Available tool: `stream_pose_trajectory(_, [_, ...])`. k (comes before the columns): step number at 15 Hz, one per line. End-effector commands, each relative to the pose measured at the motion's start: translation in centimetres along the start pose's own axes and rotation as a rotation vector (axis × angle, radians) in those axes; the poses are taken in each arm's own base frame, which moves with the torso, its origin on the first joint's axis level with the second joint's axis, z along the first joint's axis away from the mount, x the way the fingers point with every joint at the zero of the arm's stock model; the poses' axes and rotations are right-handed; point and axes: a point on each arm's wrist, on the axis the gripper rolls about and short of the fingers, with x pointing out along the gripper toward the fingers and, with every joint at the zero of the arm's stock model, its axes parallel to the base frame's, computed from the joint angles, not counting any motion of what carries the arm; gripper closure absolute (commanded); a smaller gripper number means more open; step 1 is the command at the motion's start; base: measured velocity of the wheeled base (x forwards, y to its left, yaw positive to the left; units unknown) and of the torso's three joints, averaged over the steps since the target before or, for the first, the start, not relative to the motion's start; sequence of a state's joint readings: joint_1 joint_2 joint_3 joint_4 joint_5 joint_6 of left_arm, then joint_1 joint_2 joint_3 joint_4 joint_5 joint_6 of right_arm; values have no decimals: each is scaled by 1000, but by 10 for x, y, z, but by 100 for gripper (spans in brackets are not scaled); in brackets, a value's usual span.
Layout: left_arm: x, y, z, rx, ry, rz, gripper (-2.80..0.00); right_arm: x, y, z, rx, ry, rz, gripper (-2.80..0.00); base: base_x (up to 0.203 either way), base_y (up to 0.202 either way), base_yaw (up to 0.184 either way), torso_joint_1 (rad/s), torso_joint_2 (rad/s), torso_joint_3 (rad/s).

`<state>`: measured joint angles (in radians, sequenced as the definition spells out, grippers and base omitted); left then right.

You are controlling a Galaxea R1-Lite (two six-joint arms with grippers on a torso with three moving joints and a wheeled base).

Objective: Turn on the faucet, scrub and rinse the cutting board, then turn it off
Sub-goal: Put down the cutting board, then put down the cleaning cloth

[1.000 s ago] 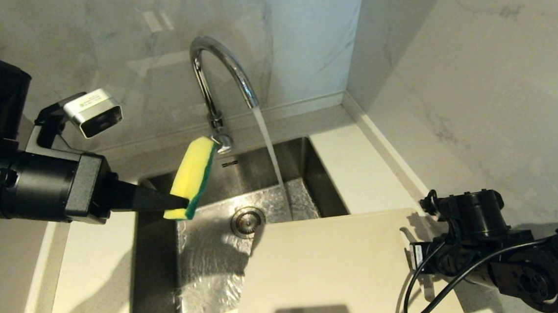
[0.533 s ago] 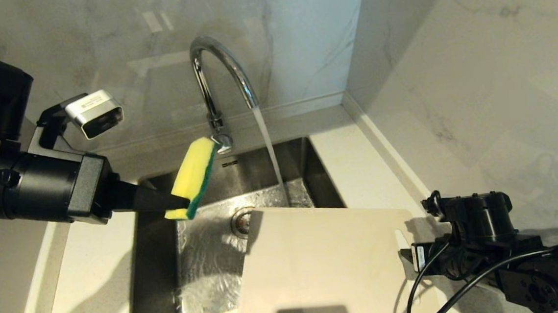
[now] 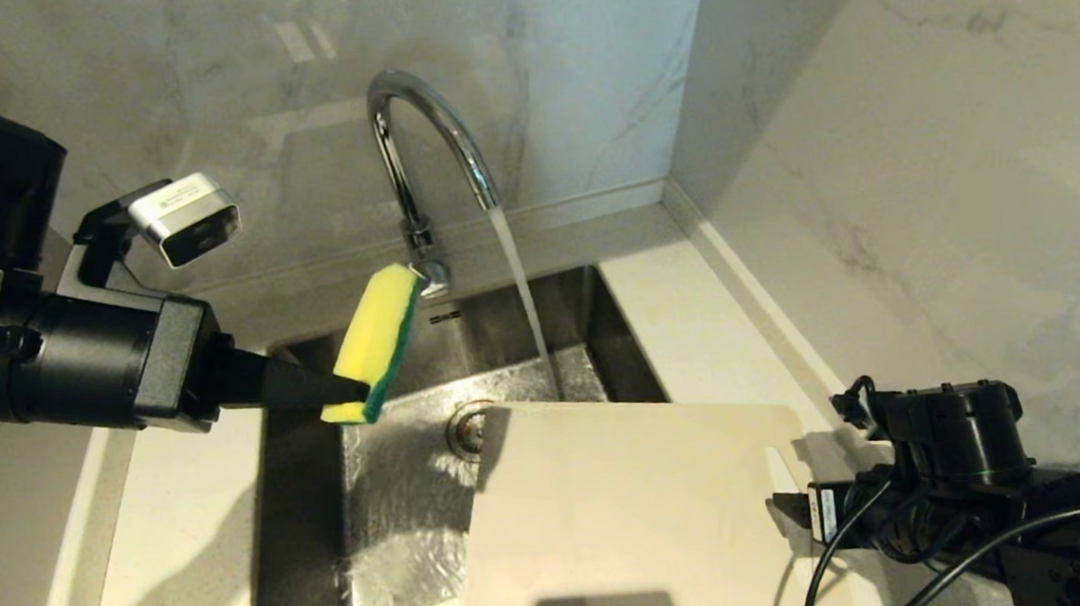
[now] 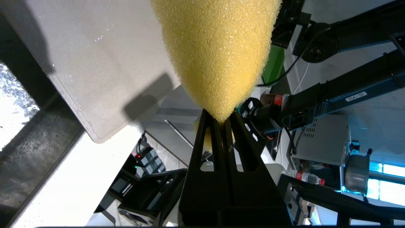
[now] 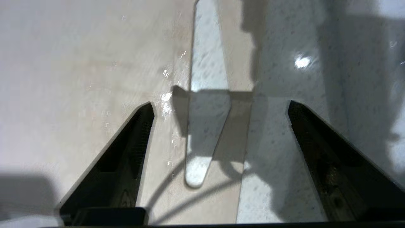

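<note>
White speckled stone makes up the counter (image 3: 184, 518), which wraps a dark steel sink (image 3: 402, 503) set into a corner of pale marbled walls (image 3: 917, 124). Over the sink's near right part lies the cutting board (image 3: 631, 515), cream-white and flat, one side hanging over the basin and the other resting on the counter; its slot handle (image 5: 207, 95) sits at the end nearest the right arm. Behind the basin stands the faucet (image 3: 425, 149), a chrome gooseneck with a stream of water (image 3: 522, 295) falling from its spout onto the sink floor just past the board's far edge, close to the drain (image 3: 468, 427). On the left of the head view the left gripper (image 3: 356, 389) reaches out slanting downward over the basin, its fingers pinched tight on the lower end of a yellow-and-green sponge (image 3: 374, 343), which stands tilted in the air in front of the faucet's base, clear of the board. At the lower right the right gripper (image 5: 218, 126) hovers low above the handle end of the board with its jaws spread wide, one finger over the board and the other over bare counter, and they grip nothing.
</note>
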<state>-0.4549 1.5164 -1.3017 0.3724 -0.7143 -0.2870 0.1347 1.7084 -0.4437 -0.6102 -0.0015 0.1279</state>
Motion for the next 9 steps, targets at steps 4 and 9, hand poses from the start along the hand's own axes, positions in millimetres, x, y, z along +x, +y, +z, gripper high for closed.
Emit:
stream_pose_trajectory(4, [-2, -1, -5, -8, 6, -2, 0, -26, 3, 9, 48, -36, 93, 0, 0, 0, 0, 0, 0, 0])
stream_pose_trajectory(9, [-5, -3, -6, 10, -13, -5, 0, -67, 5, 20, 43, -77, 121, 0, 0, 0, 0, 0, 0, 0])
